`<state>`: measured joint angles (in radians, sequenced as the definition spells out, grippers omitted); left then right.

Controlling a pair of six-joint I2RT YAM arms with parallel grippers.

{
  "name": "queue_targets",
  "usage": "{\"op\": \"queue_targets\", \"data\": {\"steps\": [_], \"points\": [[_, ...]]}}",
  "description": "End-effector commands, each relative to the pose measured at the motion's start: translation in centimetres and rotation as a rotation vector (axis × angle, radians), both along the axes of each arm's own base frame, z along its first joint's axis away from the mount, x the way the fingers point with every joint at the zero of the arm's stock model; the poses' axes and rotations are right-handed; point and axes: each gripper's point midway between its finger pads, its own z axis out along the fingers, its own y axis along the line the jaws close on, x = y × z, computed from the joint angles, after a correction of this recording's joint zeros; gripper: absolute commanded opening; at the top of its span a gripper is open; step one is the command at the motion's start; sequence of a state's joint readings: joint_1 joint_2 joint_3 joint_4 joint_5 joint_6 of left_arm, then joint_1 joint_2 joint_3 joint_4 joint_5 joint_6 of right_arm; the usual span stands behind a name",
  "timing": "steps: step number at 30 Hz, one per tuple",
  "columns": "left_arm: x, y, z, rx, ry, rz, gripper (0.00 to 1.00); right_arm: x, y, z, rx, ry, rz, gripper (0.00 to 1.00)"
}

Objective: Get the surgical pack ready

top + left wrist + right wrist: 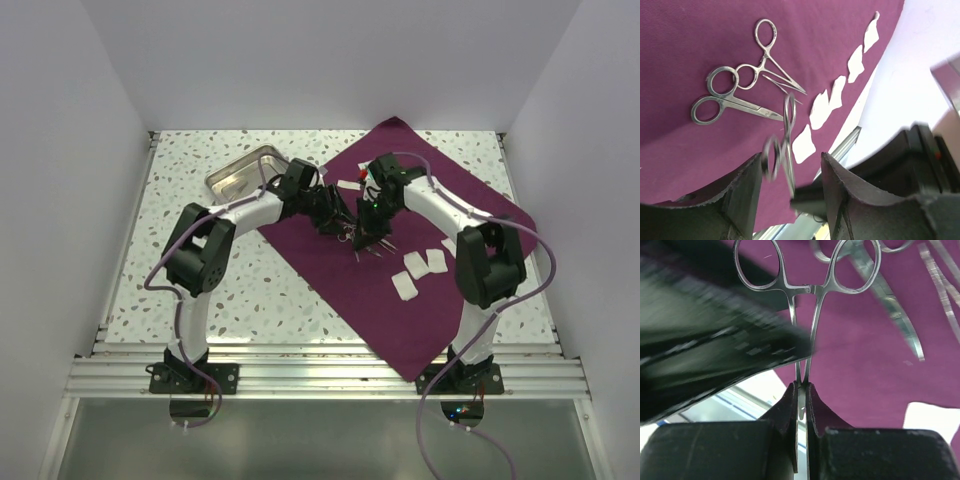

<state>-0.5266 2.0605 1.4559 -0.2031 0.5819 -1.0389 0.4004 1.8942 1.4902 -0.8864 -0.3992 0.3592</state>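
Right pincer (801,385) is clamped tight on the forceps (807,289) by its shanks, rings pointing away, held up over the cloth (350,290). Your left pincer (791,162) stands half-wide, a finger on either side of that forceps, not yet gripping. Centre the shanks between the pads before you close, and only then release the right. Mind the scissors (725,102) and gauze (820,107) lying just below. The tray (240,175) sits at upper left, right against the edge of the cloth.
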Motion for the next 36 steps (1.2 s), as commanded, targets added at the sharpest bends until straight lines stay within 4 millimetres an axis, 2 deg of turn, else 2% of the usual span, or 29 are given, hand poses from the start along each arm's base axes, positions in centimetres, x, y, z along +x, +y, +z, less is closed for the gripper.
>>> {"op": "queue_targets", "data": {"steps": [1,4,6,7,8,9,10,11,12,13,14,15,16,17,18,19,20,21,22,24,25,26,28,29,31,35,36], "points": [[0.5,-0.4,0.8,-0.05,0.001,0.016,0.53,0.1,1.1,3.2,0.073,-0.073,-0.009,0.0],[0.4,-0.5,0.7,-0.049,0.003,0.013,0.5,-0.1,1.8,3.7,0.084,-0.08,-0.003,0.0],[0.4,-0.5,0.8,-0.053,0.004,0.009,0.39,-0.2,2.1,4.0,0.091,-0.083,-0.006,0.0],[0.3,-0.6,0.9,-0.059,0.001,0.001,0.33,-0.3,2.4,4.2,0.099,-0.088,-0.001,0.0],[0.2,-0.6,0.9,-0.057,-0.008,-0.011,0.15,-0.2,2.5,4.4,0.105,-0.089,-0.003,0.0],[0.6,-0.6,1.4,-0.058,-0.026,-0.019,0.06,-0.1,2.5,4.6,0.106,-0.093,-0.003,0.0],[0.9,-0.4,1.4,-0.042,-0.044,-0.023,0.0,-0.2,2.3,4.8,0.095,-0.091,-0.005,0.09],[1.5,0.3,1.2,-0.008,-0.085,-0.04,0.0,-0.1,2.0,4.7,0.073,-0.091,-0.009,0.23],[2.0,1.0,1.6,0.033,-0.093,-0.045,0.0,0.5,1.3,4.9,0.026,-0.12,-0.014,0.46],[2.9,1.9,1.5,0.084,-0.127,-0.033,0.0,0.0,0.5,4.7,-0.019,-0.103,-0.014,0.51],[3.3,3.7,1.1,0.149,-0.156,-0.054,0.0,0.4,0.0,5.2,-0.048,-0.127,-0.012,0.54],[5.0,4.7,2.1,0.207,-0.255,-0.065,0.0,0.3,-1.2,5.0,-0.111,-0.135,-0.007,0.58],[5.7,5.5,2.6,0.235,-0.258,-0.036,0.0,0.3,-1.7,5.0,-0.135,-0.142,-0.005,0.59],[6.3,7.5,2.5,0.309,-0.293,-0.057,0.0,0.2,-2.2,5.1,-0.15,-0.148,-0.003,0.59],[7.9,8.3,4.1,0.35,-0.358,-0.042,0.0,0.1,-2.7,5.0,-0.163,-0.146,-0.002,0.59],[9.3,10.3,4.4,0.447,-0.402,-0.006,0.0,0.0,-2.9,4.9,-0.164,-0.146,-0.002,0.59],[9.9,12.2,4.3,0.535,-0.431,-0.027,0.0,-0.5,-3.2,4.3,-0.17,-0.126,-0.002,0.59],[11.4,13.2,6.0,0.591,-0.49,0.004,0.0,-0.8,-3.4,4.3,-0.166,-0.125,-0.003,0.59],[12.7,15.7,6.4,0.724,-0.524,0.065,0.0,-1.0,-3.5,4.1,-0.168,-0.117,-0.003,0.59],[14.3,18.4,7.9,0.879,-0.609,0.085,0.0,-1.8,-3.8,3.4,-0.172,-0.097,0.0,0.59],[15.2,20.5,8.4,0.995,-0.636,0.133,0.0,-1.8,-3.7,3.3,-0.169,-0.098,0.002,0.59],[16.1,21.4,8.9,1.068,-0.691,0.126,0.0,-2.0,-3.8,3.1,-0.169,-0.091,0.005,0.59],[16.9,23.8,8.9,1.214,-0.717,0.146,0.0,-2.2,-4.1,2.9,-0.182,-0.082,0.017,0.59],[17.7,24.2,8.7,1.273,-0.756,0.117,0.0,-2.2,-4.1,3.0,-0.183,-0.082,0.021,0.59],[18.1,26.1,8.0,1.402,-0.756,0.09,0.0,-2.0,-4.0,3.3,-0.178,-0.085,0.036,0.59],[19.4,28.6,4.2,1.466,-0.698,0.017,0.0,-1.6,-3.8,3.4,-0.175,-0.084,0.049,0.59],[19.5,29.0,3.9,1.487,-0.688,0.019,0.0,-1.6,-3.8,3.3,-0.173,-0.079,0.052,0.59]]}}
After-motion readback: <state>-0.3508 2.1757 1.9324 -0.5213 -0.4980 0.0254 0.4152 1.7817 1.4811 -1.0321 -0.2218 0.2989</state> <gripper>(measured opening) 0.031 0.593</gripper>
